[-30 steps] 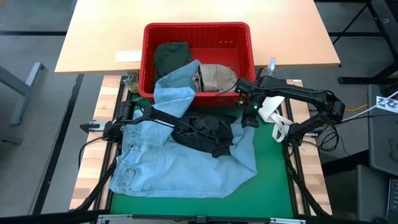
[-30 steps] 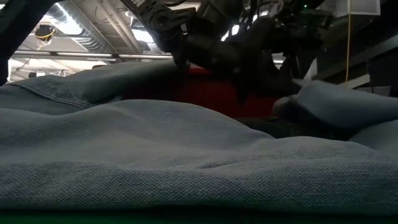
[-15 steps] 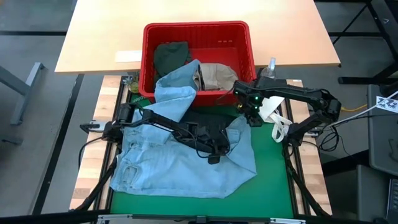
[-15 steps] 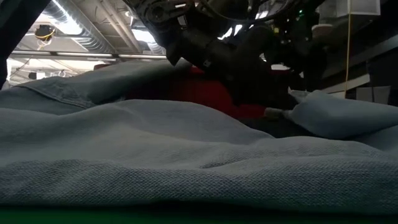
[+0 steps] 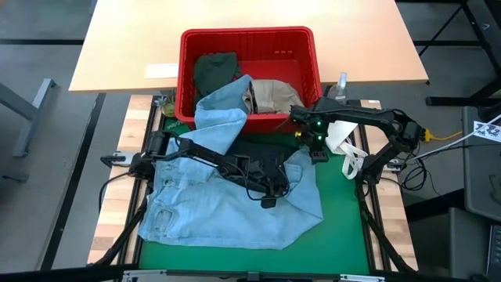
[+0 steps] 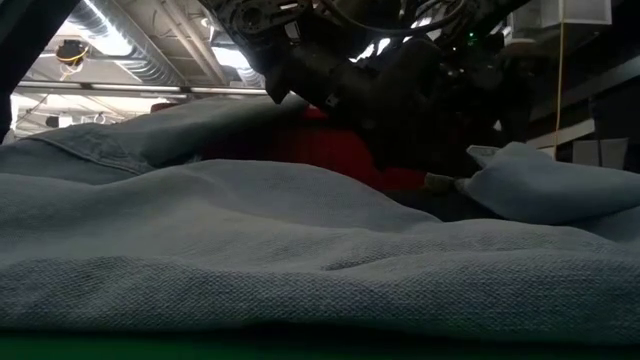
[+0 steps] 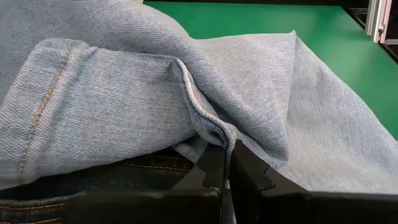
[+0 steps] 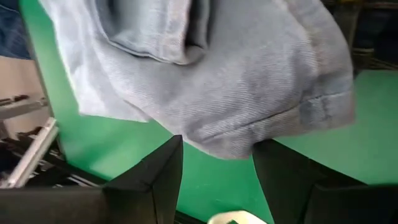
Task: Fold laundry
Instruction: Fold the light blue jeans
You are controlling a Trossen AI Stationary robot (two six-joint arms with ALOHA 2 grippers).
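Light blue denim (image 5: 219, 211) lies spread on the green mat (image 5: 344, 235). Its far part is draped over the near rim of the red basket (image 5: 246, 33). Dark navy jeans (image 5: 262, 153) lie at the mat's middle, partly under the denim. In the basket rest a dark olive green piece (image 5: 215, 70) and a beige piece (image 5: 270, 95). My left gripper (image 5: 268, 200) reaches across the denim and is shut on it. My right gripper (image 5: 315, 151) is open at the denim's right far corner (image 8: 249, 118), one finger on each side just below the corner. I see no touch. My left gripper pinches a folded hem edge of the light blue denim (image 7: 214, 127) between its two fingers. It comes in slanting downward from the table's left. The fold bunches up over the fingertips, and the dark jeans (image 7: 93, 180) lie just beneath. The rest of the denim lies on the mat.
A white cloth (image 5: 343, 139) lies by the right arm at the mat's right edge, with a small bottle (image 5: 341, 81) beyond it. A wooden table (image 5: 235, 16) carries the basket's far part. Bare green mat shows near the front edge and at the right.
My left gripper has gone a little toward the near edge with the denim fold. The denim's right part now covers more of the dark jeans, and its corner stands slightly lower in the low view. My right gripper has tipped further down beside that corner.
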